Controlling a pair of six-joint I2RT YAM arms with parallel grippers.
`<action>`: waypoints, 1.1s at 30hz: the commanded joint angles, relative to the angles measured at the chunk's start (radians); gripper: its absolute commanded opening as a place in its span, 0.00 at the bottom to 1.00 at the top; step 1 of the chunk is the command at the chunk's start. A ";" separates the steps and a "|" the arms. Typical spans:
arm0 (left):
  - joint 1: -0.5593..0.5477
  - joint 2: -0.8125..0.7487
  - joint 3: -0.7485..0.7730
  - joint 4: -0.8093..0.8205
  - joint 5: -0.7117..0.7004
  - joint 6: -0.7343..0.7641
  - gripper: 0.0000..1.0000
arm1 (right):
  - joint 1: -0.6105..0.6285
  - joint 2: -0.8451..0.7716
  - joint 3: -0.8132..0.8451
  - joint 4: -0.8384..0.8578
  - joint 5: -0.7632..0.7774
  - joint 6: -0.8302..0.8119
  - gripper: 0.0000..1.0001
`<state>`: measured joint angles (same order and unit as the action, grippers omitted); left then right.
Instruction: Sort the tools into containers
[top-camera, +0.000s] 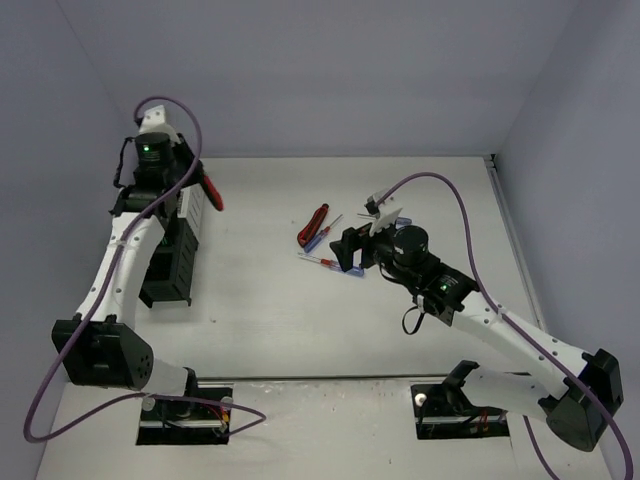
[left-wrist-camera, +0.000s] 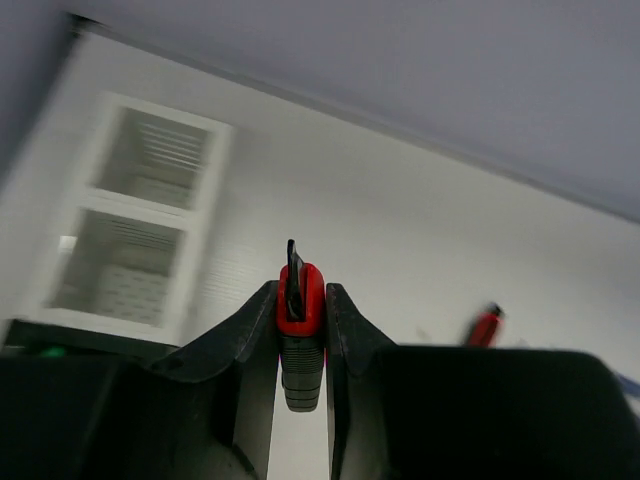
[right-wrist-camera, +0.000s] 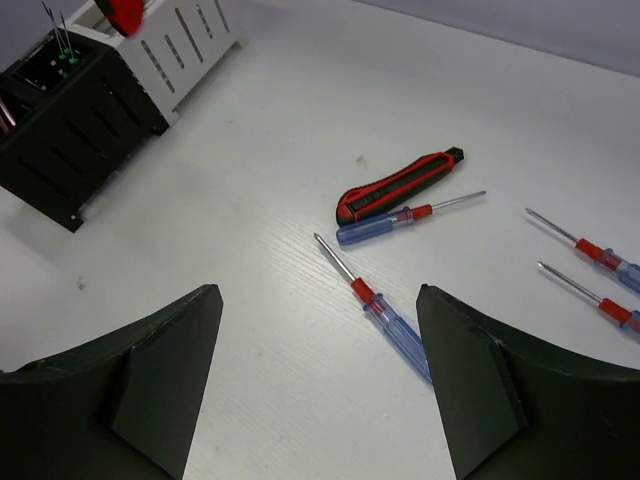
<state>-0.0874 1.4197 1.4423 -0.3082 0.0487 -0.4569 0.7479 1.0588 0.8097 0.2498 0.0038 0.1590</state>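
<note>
My left gripper (left-wrist-camera: 300, 296) is shut on a red-and-black tool (left-wrist-camera: 300, 315), which stands out between the fingers. In the top view this gripper (top-camera: 192, 183) holds the red tool (top-camera: 210, 190) above the far end of the containers, where a white bin (left-wrist-camera: 140, 225) lies below and a black bin (top-camera: 172, 262) stands nearer. My right gripper (right-wrist-camera: 318, 292) hangs open over the table. A blue-and-red screwdriver (right-wrist-camera: 385, 312) lies just inside its right finger, untouched. Beyond it lie a red-and-black cutter (right-wrist-camera: 398, 187) and another screwdriver (right-wrist-camera: 395, 220).
Two more blue-and-red screwdrivers (right-wrist-camera: 592, 250) (right-wrist-camera: 605, 308) lie to the right in the right wrist view. The black bin (right-wrist-camera: 70, 120) there holds thin green-tipped tools, with a white bin (right-wrist-camera: 185, 45) behind it. In the top view the loose tools (top-camera: 316, 228) lie mid-table.
</note>
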 joint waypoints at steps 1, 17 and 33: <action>0.116 -0.028 0.043 0.097 -0.241 0.118 0.00 | 0.005 -0.024 -0.037 0.042 0.021 0.036 0.75; 0.281 0.229 0.046 0.372 -0.223 0.077 0.05 | 0.006 0.029 -0.085 0.040 -0.026 0.059 0.75; 0.217 0.120 0.137 0.073 -0.157 0.183 0.51 | 0.006 0.089 -0.089 0.039 0.005 0.115 0.74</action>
<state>0.1825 1.6605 1.4669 -0.1339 -0.1312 -0.3496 0.7479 1.1531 0.7151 0.2272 -0.0151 0.2370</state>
